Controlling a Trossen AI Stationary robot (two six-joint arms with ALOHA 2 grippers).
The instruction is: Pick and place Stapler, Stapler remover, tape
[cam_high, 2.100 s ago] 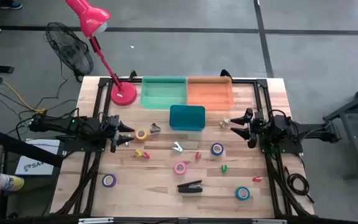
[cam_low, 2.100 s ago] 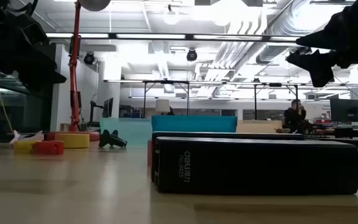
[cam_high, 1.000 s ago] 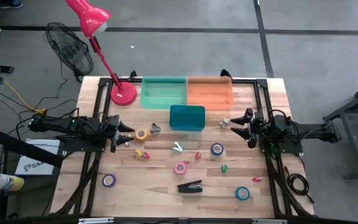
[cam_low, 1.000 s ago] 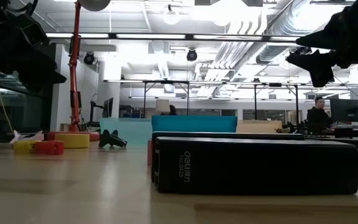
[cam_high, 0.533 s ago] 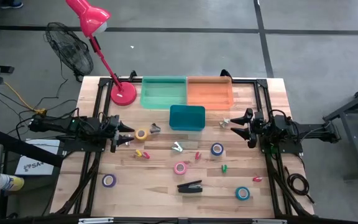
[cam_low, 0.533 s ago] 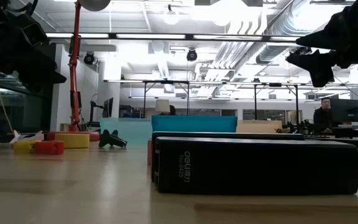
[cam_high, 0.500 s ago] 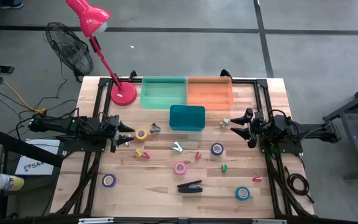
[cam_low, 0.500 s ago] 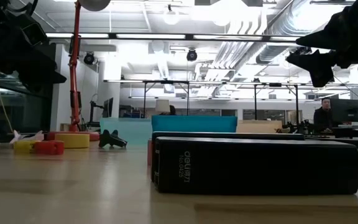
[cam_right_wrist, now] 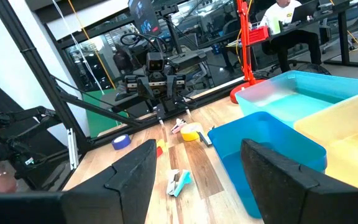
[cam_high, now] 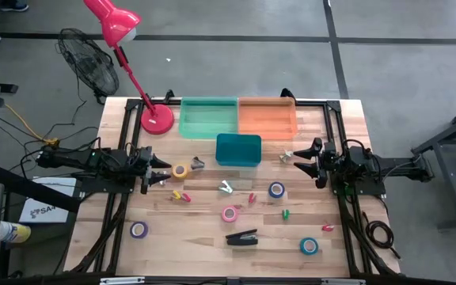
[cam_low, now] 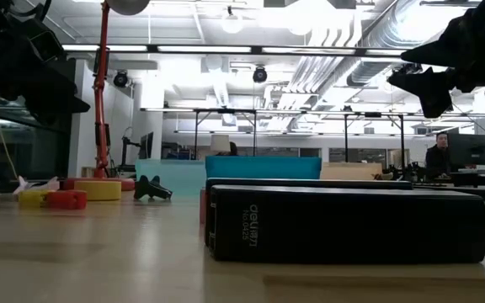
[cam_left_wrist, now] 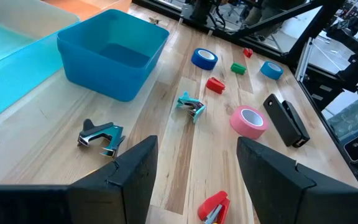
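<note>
Near edge of desk [cam_high: 125, 261]: black stapler [cam_high: 242, 237] lying flat, teal tape [cam_high: 309, 246] to its right, purple tape [cam_high: 138, 229] to its left. Pink tape [cam_high: 229, 213] just beyond the stapler. Mid-desk: blue tape [cam_high: 276, 189] right, yellow tape [cam_high: 180, 171] left, dark staple remover [cam_high: 197, 163] just beside it. Left tool [cam_high: 161, 172] hovers at left edge, fingers parted, empty. Right tool [cam_high: 294, 159] at right edge, likewise parted, empty. Far: blue bin [cam_high: 238, 150], then green tray [cam_high: 208, 116], orange tray [cam_high: 267, 116].

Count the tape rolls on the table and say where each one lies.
5. Yellow roll beside the left gripper; blue roll right of centre; pink roll above the stapler; purple roll front left; teal roll front right. None look hidden.
</note>
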